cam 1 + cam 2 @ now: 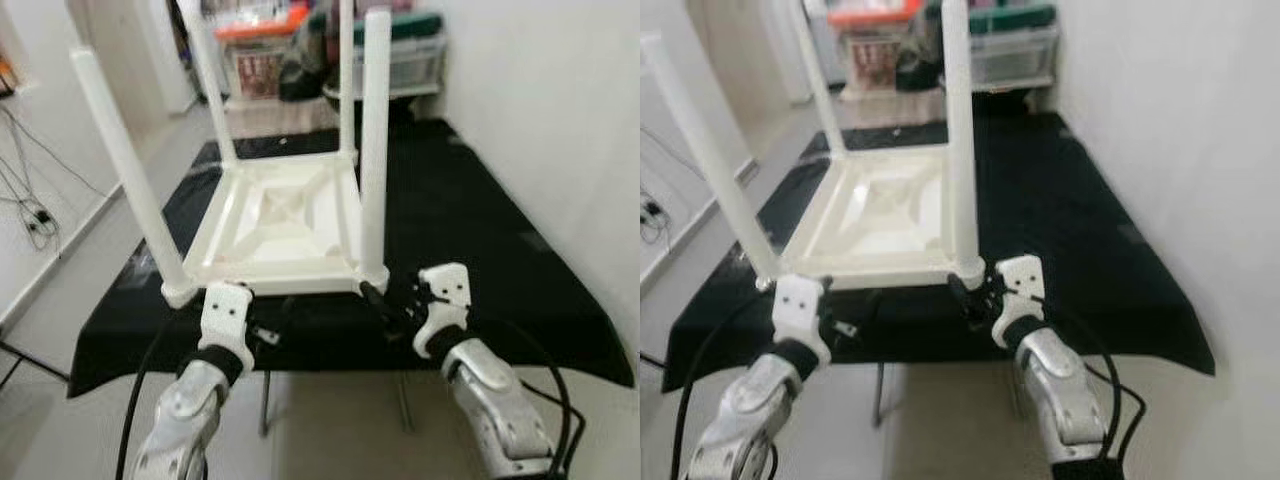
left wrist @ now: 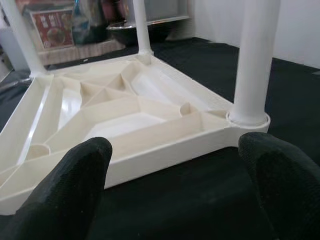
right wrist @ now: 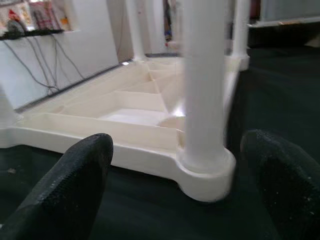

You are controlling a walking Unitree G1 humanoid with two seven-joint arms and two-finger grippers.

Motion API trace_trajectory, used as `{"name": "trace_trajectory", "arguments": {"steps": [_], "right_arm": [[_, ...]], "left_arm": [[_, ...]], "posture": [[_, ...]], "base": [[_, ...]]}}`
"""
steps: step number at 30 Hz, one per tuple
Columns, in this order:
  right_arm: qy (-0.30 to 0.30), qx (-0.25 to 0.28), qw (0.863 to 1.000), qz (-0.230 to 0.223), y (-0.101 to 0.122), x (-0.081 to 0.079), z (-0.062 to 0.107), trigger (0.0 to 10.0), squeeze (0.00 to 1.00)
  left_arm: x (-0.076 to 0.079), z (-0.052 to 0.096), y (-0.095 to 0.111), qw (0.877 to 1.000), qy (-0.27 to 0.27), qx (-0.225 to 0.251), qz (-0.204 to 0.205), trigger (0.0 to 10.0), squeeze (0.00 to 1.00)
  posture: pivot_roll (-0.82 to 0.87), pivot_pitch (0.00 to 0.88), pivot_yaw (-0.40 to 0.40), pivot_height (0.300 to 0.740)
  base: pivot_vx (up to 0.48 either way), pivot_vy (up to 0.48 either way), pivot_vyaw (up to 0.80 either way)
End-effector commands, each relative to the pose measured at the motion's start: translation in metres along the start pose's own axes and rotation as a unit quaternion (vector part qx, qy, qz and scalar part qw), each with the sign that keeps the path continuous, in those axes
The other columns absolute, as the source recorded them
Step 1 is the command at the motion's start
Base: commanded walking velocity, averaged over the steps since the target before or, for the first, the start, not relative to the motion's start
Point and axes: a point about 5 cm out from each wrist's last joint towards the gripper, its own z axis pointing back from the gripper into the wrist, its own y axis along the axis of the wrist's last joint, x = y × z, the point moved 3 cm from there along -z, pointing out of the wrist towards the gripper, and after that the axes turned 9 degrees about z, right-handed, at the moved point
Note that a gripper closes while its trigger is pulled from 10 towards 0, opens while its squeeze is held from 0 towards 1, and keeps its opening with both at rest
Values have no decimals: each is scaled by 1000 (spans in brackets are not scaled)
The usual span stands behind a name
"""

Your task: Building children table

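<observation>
Both grippers spread wide, holding nothing: left gripper [image 1: 268,333] and right gripper [image 1: 392,305] just short of the upturned white table [image 1: 283,222], which rests on a black-clothed bench [image 1: 470,220] beside a white wall [image 1: 560,120].

One upturned white table [image 1: 285,225] is standing on the black worktop [image 1: 470,220], four legs [image 1: 374,140] are sticking up (all white), and two tools are flanking it.

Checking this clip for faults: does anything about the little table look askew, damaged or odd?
Nothing stands out. The white table lies upside down on the black cloth, four legs up, apparently undamaged. The left gripper and right gripper are open at its near edge.
</observation>
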Motion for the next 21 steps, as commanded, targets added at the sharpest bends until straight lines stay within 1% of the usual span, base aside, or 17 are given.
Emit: {"name": "trace_trajectory", "arguments": {"steps": [1, 2, 3, 7, 11, 12, 14, 15, 17, 21], "right_arm": [[25, 23, 999, -8, 7, -12, -2, 10000, 0], [25, 23, 999, -8, 7, -12, -2, 10000, 0], [25, 17, 999, -11, 6, -11, -3, 10000, 0], [73, 32, 997, -11, 11, -21, -1, 10000, 0], [93, 37, 995, -8, 14, -23, -1, 10000, 0], [108, 41, 993, -7, 16, -25, 1, 10000, 0], [113, 42, 993, -7, 17, -26, 2, 10000, 0], [134, 47, 990, -10, 19, -29, 5, 10000, 0], [145, 51, 988, -15, 20, -32, 6, 10000, 0], [142, 52, 988, -10, 19, -32, 7, 10000, 0]], "left_arm": [[-7, 3, -3, 1000, 11, -6, -7, 10000, 0], [-7, 3, -3, 1000, 11, -6, -7, 10000, 0], [-7, 3, -3, 1000, 11, -5, -6, 10000, 0], [-8, 3, -3, 1000, 12, -8, -9, 10000, 0], [-8, 3, -4, 1000, 11, -9, -10, 10000, 0], [-7, 3, -3, 1000, 8, -9, -9, 10000, 0], [-7, 3, -3, 1000, 7, -9, -9, 10000, 0], [-6, 3, -3, 1000, 3, -7, -8, 10000, 0], [-6, 3, -2, 1000, 0, -6, -8, 10000, 0], [-5, 4, -2, 1000, -1, -5, -8, 10000, 0]], "posture": [[-39, 20, -1, 740], [-39, 20, -1, 740], [-39, 21, 0, 740], [-37, 23, 5, 740], [-38, 23, 7, 740], [-36, 27, 7, 740], [-36, 27, 7, 740], [-39, 29, 8, 740], [-39, 30, 9, 740], [-39, 30, 9, 740]], "base": [[0, 0, 781], [0, 0, 781], [0, 0, 0], [0, 0, 0], [0, 0, 0], [0, 0, 0], [0, 0, 0], [255, 0, 0], [270, 0, 0], [293, 0, 0]]}}
